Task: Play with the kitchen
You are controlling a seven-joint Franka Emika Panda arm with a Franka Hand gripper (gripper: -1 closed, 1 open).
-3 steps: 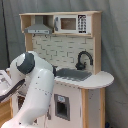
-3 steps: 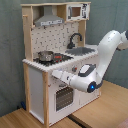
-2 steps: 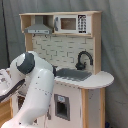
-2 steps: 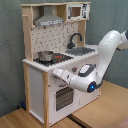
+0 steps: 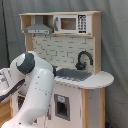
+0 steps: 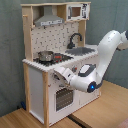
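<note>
Well, standing here, the tall toy play kitchen of pale wood and white panels (image 6: 55, 60) fills the middle of the room, resting on wooden tabletops (image 6: 20, 119). Going left to right in the second exterior view: a grey hood (image 6: 50, 20) up top, below it a small steel pot (image 6: 45, 55) on the black-and-red stovetop (image 6: 52, 57), then the curved black faucet (image 6: 75, 39) over the steel sink (image 6: 82, 50), and a little microwave panel (image 6: 76, 11) on the upper shelf. The white robot arm (image 6: 107, 52) reaches in from the second exterior view's right, bending down so its gripper (image 6: 61, 74) sits at the front edge of the counter (image 6: 35, 64), just above the oven door (image 6: 62, 97).

I can't tell whether the fingers are spread or closed; nothing appears to be held.

The risk, as I judge it, is a shove: the hand is hard against the counter's lip, and a push forward or upward could jolt the light kitchen, or knock the pot off the burner. A snag on the oven handle is also possible.

The kitchen lies directly ahead of the gripper, seemingly touching or nearly so at the counter edge.

In the first exterior view, the arm's bulky white link (image 5: 37, 85) hides the stove side entirely.
</note>
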